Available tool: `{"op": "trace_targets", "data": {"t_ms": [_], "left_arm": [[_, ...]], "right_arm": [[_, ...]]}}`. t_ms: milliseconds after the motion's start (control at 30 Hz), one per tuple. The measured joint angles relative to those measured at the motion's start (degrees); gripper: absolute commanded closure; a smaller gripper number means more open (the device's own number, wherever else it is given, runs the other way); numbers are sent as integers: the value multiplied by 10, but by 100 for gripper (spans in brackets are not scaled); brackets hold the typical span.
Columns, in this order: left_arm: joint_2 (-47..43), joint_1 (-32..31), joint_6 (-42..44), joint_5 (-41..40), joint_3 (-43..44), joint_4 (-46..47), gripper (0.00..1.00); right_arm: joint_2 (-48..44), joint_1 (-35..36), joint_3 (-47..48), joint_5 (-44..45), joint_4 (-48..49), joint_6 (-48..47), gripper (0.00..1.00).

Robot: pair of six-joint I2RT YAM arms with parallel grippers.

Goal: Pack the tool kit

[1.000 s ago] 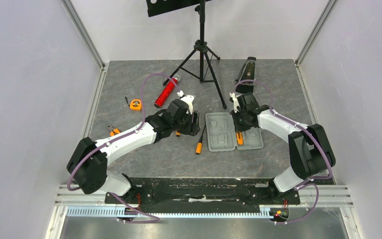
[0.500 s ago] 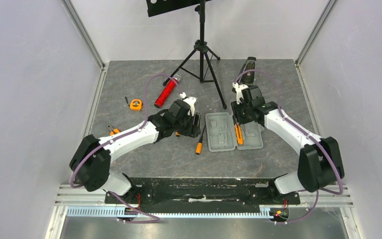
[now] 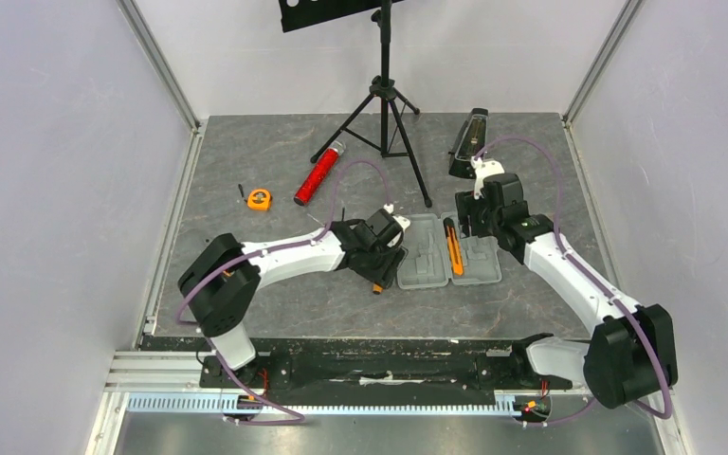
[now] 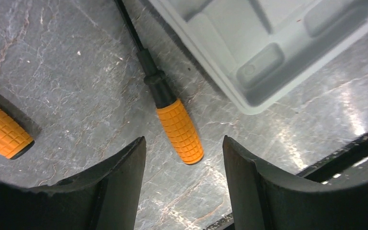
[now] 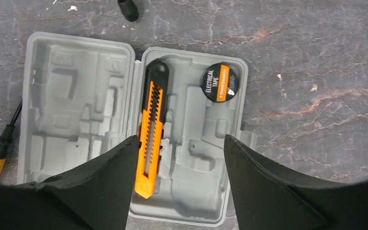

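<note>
- Left wrist: left tool open astride the screwdriver, lying on the worktop beside the case.
- Right tool released too, knife sits in case.
- Handle might roll away when I pinch.

My right claw spread apart and drawn back, knife released beneath it into case, my left claw moved over screwdriver

The round black roll in the grey case has a label reading "ELECTRICAL TAPE".
</note>
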Motion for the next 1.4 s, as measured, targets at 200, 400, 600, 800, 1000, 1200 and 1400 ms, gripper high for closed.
{"op": "trace_targets", "data": {"t_ms": [200,400,600,800,1000,1200,1400], "left_arm": [[45,-4,12,-20,12,-28,42],[65,-8,13,-34,23,-40,63],[63,-7,15,-53,20,-46,82],[35,3,15,-69,-6,-54,89],[-19,21,13,-82,-12,-59,90],[-53,23,-17,-29,0,2,88],[-6,23,-107,77,50,112,88]], "right_arm": [[-17,-11,-13,11,16,2,31],[-21,-16,-24,11,29,2,31],[-21,-17,-30,9,34,2,30],[-21,-19,-35,6,39,4,30],[-27,-20,-51,-4,48,12,30],[-44,-20,-70,-18,62,25,30],[-63,-21,-76,-31,72,34,30]]}}
